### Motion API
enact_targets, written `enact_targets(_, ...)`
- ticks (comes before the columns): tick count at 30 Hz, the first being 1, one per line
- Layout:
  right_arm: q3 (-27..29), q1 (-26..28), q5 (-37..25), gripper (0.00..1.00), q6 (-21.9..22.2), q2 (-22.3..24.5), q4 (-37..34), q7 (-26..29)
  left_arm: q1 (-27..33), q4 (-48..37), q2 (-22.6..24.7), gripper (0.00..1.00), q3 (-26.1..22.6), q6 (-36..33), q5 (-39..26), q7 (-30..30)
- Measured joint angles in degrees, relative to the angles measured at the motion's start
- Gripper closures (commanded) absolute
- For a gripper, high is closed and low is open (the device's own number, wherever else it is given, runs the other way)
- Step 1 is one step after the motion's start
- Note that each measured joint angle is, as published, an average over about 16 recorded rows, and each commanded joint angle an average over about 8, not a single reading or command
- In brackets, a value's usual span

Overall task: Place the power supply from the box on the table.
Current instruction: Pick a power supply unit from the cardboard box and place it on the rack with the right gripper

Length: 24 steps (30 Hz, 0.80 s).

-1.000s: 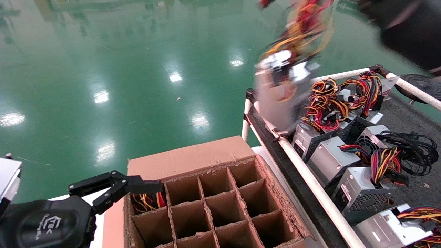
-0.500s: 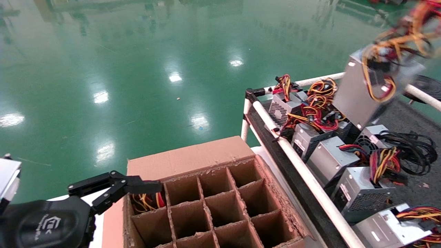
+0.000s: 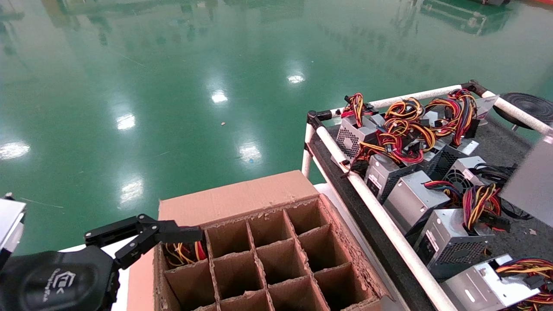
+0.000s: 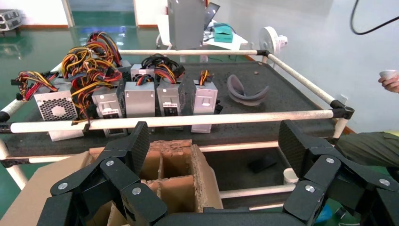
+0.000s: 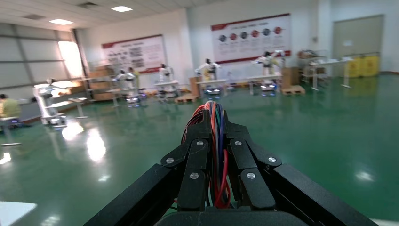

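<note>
The power supply (image 3: 532, 178) shows as a grey panel at the right edge of the head view, hanging above the table (image 3: 497, 137). In the left wrist view that power supply (image 4: 187, 22) hangs over the table's (image 4: 282, 96) far rail. My right gripper (image 5: 215, 123) is shut on its red, blue and black wires (image 5: 217, 155); the gripper itself is outside the head view. My left gripper (image 3: 164, 233) stays open by the box's (image 3: 242, 196) back-left corner, nothing between its fingers (image 4: 141, 141). The box's (image 4: 176, 174) cells are mostly empty; one corner cell holds wires (image 3: 183, 252).
Several power supplies (image 3: 414, 198) with wire bundles (image 3: 406, 134) line the table's near side behind the white rail (image 3: 389, 229). A black round fan (image 3: 529, 106) sits past the far corner. A grey curved piece (image 4: 247, 92) lies on the felt. A person's hand (image 4: 389, 81) is beyond.
The held power supply has swung rightward across the table, from over the near-left rail to the right edge of the head view. The left arm has not moved.
</note>
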<state>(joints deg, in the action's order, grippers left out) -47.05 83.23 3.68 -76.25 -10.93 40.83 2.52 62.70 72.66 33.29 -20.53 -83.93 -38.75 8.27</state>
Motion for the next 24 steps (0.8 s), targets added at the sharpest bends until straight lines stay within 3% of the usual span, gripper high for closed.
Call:
enact_targets(11,-3.1,-12.9,11.4,1.00,-4.1,4.5,-5.1,-4.8,0.0,0.0,0.0,0.00,0.0,0.0,0.0,0.0)
enact_targets(24,-7.4,-24.3,21.4,1.00,-9.6,5.1,-9.5,-8.9,0.0,0.0,0.0,0.00,0.0,0.0,0.0,0.0)
